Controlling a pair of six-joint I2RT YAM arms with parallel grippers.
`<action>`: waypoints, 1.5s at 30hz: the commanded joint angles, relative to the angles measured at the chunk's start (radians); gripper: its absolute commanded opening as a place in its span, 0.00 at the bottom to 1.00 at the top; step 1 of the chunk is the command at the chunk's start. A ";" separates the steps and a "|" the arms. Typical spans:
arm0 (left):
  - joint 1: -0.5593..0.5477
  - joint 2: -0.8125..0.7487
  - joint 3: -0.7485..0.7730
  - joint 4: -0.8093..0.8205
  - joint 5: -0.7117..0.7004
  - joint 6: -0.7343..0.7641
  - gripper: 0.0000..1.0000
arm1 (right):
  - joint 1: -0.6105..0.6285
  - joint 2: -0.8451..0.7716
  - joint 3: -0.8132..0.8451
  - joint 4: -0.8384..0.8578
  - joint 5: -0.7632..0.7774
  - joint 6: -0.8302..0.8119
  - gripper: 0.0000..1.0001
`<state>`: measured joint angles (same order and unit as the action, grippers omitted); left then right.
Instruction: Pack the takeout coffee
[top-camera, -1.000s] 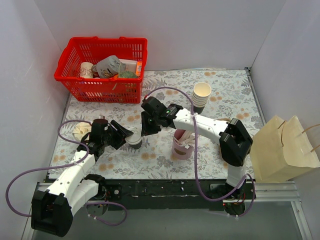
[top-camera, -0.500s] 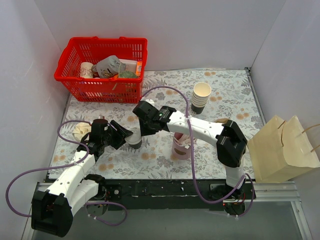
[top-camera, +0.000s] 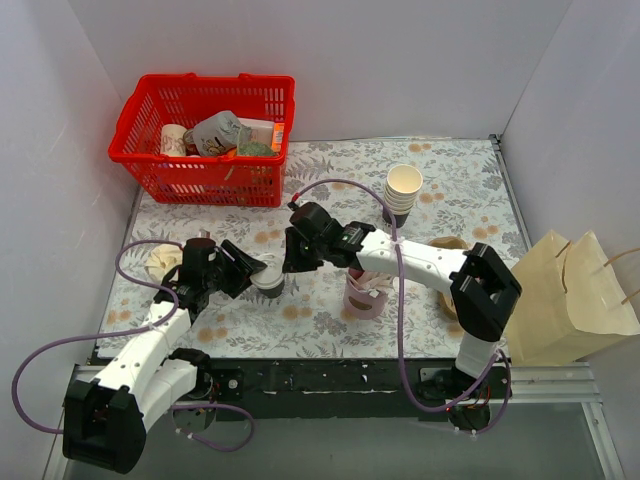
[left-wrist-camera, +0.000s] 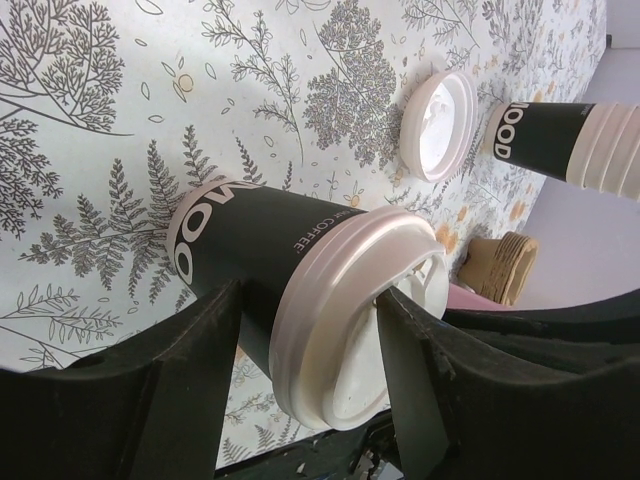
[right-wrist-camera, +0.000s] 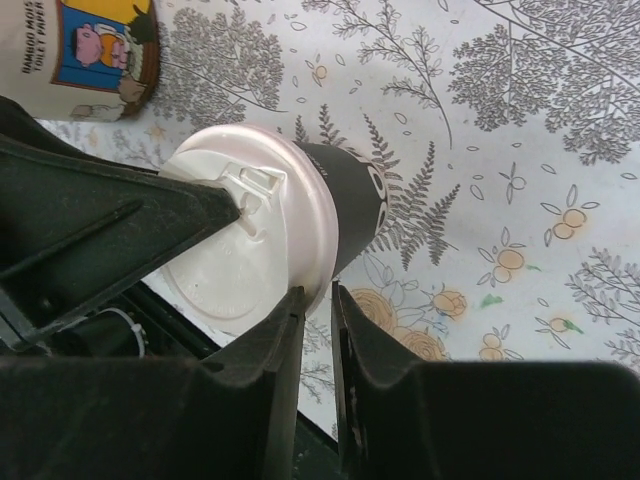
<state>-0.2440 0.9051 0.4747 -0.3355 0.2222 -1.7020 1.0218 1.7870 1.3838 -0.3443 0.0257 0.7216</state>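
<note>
Since a second ago the right arm (top-camera: 420, 262) has swung its elbow outward and shifted its wrist slightly away from the takeout coffee (top-camera: 268, 284), and the right jaws have drawn in. The cup itself has not shifted. It stands upright, as far as can be told, on the flowered counter (top-camera: 320, 320) left of centre. The left jaws straddle the edge of the white lid (right-wrist-camera: 240, 240), one finger on top of it and the other at the cup's dark wall. The right jaws are down to a thin slit, with their tips at the lid's rim; whether they nip that rim or only rest against it cannot be told. It looks as though the lid is being seated or checked while the other arm steadies the cup. On that reading packing proper has not yet begun: the paper bag (top-camera: 565, 295) stands well apart, off the counter's right edge.
</note>
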 joint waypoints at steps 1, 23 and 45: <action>-0.018 0.015 -0.070 -0.086 0.080 0.005 0.53 | 0.015 0.019 -0.104 0.114 -0.164 0.044 0.26; -0.018 -0.026 -0.130 -0.063 0.132 -0.018 0.50 | -0.015 -0.055 -0.477 0.849 -0.343 0.335 0.01; -0.020 -0.041 -0.130 -0.076 0.117 -0.041 0.50 | -0.048 -0.138 -0.554 0.877 -0.290 0.283 0.01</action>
<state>-0.2623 0.8742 0.3157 -0.3832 0.3256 -1.7393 0.9730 1.7008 0.7895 0.6655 -0.3122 1.0924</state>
